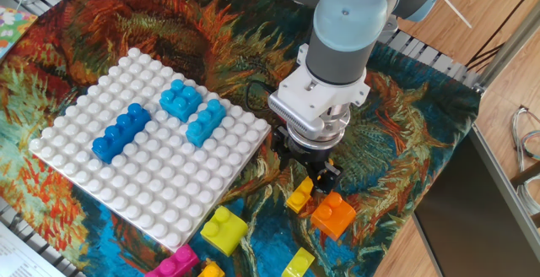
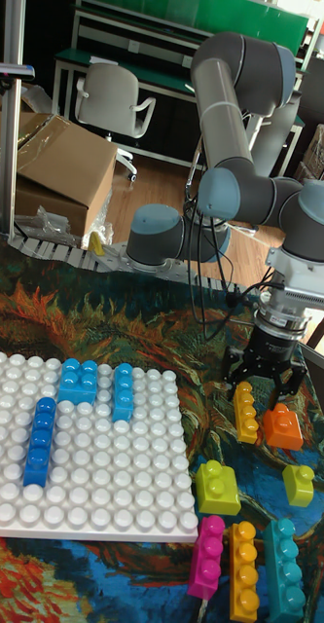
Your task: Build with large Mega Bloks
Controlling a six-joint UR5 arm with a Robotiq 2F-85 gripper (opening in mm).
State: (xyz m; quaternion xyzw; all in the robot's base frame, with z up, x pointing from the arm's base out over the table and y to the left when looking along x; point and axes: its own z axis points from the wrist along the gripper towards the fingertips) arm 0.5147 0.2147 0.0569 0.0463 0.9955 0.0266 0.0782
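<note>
The gripper [image 2: 262,382] hangs with its jaws apart just above a small yellow brick [image 2: 245,412] on the patterned cloth [image 1: 396,142], an orange brick [image 2: 282,426] close on its right. On the white baseplate [image 1: 135,188] to the left sit one dark blue brick [image 1: 121,131] and two light blue bricks [image 1: 193,110]. More loose bricks [image 2: 241,555] lie near the baseplate's near right corner.

3 blue bricks [image 2: 82,394] sit studded upright on the baseplate [image 2: 84,506]; 7 loose bricks [image 2: 244,526] lie beside it.
</note>
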